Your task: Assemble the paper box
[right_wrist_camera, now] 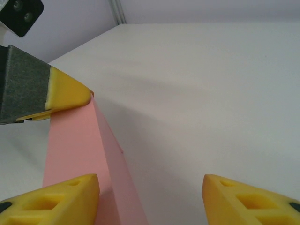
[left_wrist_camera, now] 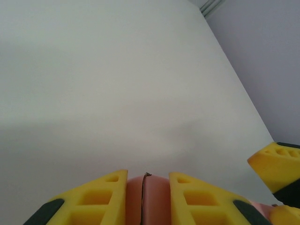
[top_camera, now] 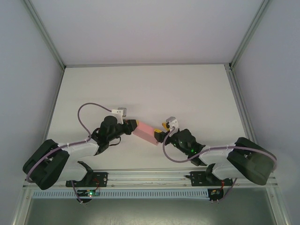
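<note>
the left gripper clamps the pink box between its fingers. the right gripper gapes (box beside its left finger).

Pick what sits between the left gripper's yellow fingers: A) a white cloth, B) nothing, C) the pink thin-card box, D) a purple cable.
C: in the left wrist view the pink thin-card box is pinched between the jaws of the left gripper.
</note>
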`<control>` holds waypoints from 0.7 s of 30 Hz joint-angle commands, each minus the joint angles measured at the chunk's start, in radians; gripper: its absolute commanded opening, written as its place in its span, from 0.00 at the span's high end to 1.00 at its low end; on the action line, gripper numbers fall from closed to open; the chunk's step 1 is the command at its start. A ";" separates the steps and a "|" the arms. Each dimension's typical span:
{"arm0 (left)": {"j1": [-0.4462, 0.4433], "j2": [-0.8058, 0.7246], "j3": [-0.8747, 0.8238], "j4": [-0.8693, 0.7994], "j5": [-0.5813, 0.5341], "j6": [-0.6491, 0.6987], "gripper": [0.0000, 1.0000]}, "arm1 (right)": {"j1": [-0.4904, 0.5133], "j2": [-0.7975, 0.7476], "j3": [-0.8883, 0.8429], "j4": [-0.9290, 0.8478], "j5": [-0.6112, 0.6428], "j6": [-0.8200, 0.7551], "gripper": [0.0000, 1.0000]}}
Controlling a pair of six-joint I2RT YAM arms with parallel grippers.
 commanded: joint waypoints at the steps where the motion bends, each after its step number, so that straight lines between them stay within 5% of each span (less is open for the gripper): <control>1: -0.040 0.114 -0.093 -0.204 -0.035 0.092 1.00 | 0.029 0.094 -0.050 -0.244 0.057 -0.161 0.44; 6: -0.047 0.136 -0.031 -0.220 0.012 0.091 0.96 | 0.010 -0.064 0.048 -0.403 0.034 -0.126 0.37; 11: -0.055 0.061 0.108 -0.431 -0.033 0.099 0.88 | -0.074 -0.200 0.292 -0.734 -0.162 -0.045 0.25; 17: -0.056 0.046 0.144 -0.463 -0.032 0.131 0.86 | -0.111 -0.131 0.488 -0.982 -0.404 -0.200 0.02; 21: -0.057 0.041 0.154 -0.449 -0.007 0.134 0.82 | -0.120 -0.008 0.618 -1.195 -0.449 -0.343 0.02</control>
